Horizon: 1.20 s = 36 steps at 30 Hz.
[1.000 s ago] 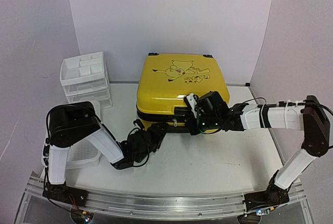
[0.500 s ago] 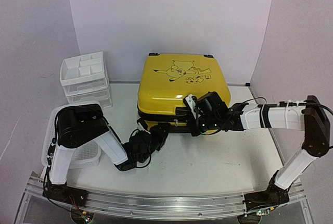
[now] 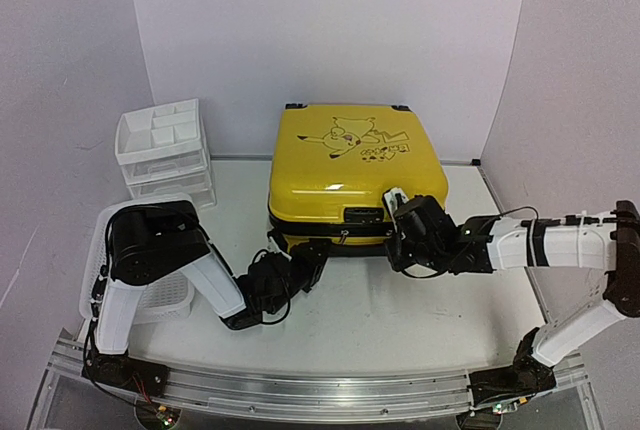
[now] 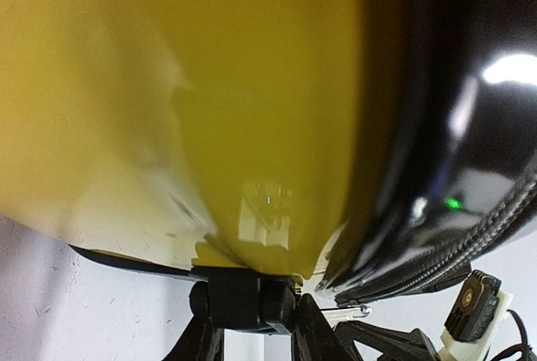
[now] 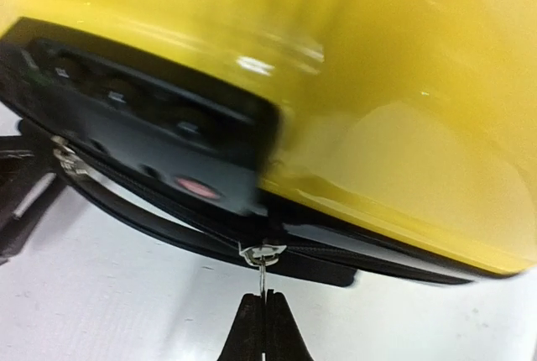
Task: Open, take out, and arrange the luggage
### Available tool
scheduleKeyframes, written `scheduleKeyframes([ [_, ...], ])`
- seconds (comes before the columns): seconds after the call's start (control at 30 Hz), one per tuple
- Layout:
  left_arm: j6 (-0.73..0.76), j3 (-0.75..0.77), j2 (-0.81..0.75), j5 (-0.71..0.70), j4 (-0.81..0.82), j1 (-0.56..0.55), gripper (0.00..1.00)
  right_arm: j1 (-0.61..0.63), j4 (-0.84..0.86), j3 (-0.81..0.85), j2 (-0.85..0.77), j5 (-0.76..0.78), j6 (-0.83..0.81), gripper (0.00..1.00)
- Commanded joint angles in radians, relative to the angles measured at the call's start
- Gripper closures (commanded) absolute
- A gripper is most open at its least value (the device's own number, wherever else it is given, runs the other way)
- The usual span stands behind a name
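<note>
Now, lying flat and lid down at the back centre of the white desk (image 3: 400, 320): luggage (image 3: 355, 165), glossy yellow hard shell, rounded corners, black zipper band. Right pincer (image 5: 265, 300) clenched on the thin metal zipper pull (image 5: 262, 256) at the front edge. Left pincer (image 3: 308, 253) pressed close against the front-left corner; clenched or released, cannot tell.

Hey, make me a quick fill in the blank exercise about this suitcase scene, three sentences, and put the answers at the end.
1. The right gripper is shut on the zipper pull of the ____ Pikachu suitcase.
2. The zipper band running around the shell is ____.
3. In the top view, the white drawer unit stands to the ____ of the suitcase.

Missing words: yellow; black; left
</note>
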Motion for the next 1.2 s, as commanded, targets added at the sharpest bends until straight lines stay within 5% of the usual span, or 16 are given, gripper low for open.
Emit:
scheduleKeyframes([
  [0.0,0.058,-0.047,-0.055,-0.175,0.08,0.079,0.87,-0.045,-0.166,-0.022,-0.102,0.237,0.021,1.0],
  [0.37,0.066,-0.116,-0.105,-0.181,0.08,0.094,0.88,-0.405,-0.153,-0.155,-0.322,-0.246,-0.154,1.0],
  [0.83,0.096,-0.143,-0.141,-0.176,0.07,0.094,0.89,-0.793,-0.009,-0.007,-0.045,-0.71,-0.314,1.0],
  [1.17,0.083,-0.142,-0.139,-0.155,0.058,0.094,0.89,-0.812,0.118,0.186,0.187,-0.784,-0.385,1.0],
])
